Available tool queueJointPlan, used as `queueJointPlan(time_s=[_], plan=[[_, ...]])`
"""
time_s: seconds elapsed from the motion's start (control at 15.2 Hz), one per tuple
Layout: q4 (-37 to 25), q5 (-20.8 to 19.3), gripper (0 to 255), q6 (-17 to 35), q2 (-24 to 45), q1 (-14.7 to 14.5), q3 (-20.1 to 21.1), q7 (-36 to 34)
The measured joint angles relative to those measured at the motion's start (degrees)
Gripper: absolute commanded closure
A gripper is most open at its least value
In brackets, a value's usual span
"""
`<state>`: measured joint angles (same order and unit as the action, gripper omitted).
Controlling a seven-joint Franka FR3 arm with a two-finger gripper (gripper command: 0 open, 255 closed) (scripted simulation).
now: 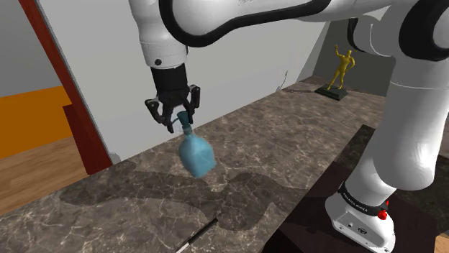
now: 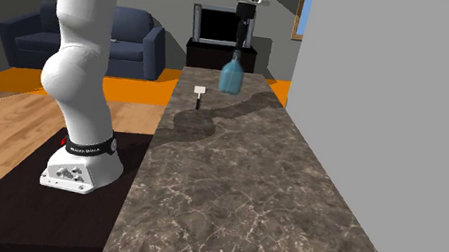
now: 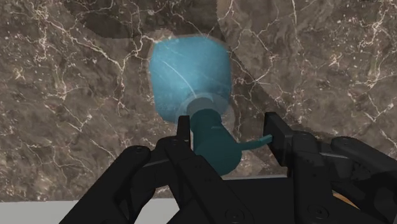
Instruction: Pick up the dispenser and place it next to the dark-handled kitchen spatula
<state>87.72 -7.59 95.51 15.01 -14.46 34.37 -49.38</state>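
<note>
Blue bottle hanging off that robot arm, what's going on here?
The white arm has its black claw clamped on the pump top of the blue dispenser. It holds the dispenser tilted in the air above the dark marbled counter. The dark-handled spatula lies on the counter, apart from the dispenser, so the placing isn't done yet.

dispenser [image 1: 195, 154] above counter [image 1: 288, 136], spatula [image 1: 196, 235] on it

- Your dispenser [image 1: 195, 155] looks blurred in the shoulder view.
- The spatula [image 1: 196, 236] runs out at that view's bottom edge.
- In the second exterior view, you'll find it too small for detail.
</note>
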Motion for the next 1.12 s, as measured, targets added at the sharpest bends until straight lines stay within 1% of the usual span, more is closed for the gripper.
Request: queueJointPlan(time_s=[0.07, 0.33, 0.46, 0.59, 1.12], plan=[[-2.2, -1.1, 255, -0.4, 2.1, -1.2, 0.1, -1.2], [-14.1, -6.2, 255, -3.1, 12.6, -7.8, -0.3, -5.6], [-16.7, -7.4, 255, -3.1, 15.5, -9.4, -0.7, -6.4], [-16.4, -7.8, 255, -2.0, 16.4, -9.8, -0.9, -6.8], [-10.6, -8.2, 255, 3.8, 16.7, -8.9, -1.1, -7.2]])
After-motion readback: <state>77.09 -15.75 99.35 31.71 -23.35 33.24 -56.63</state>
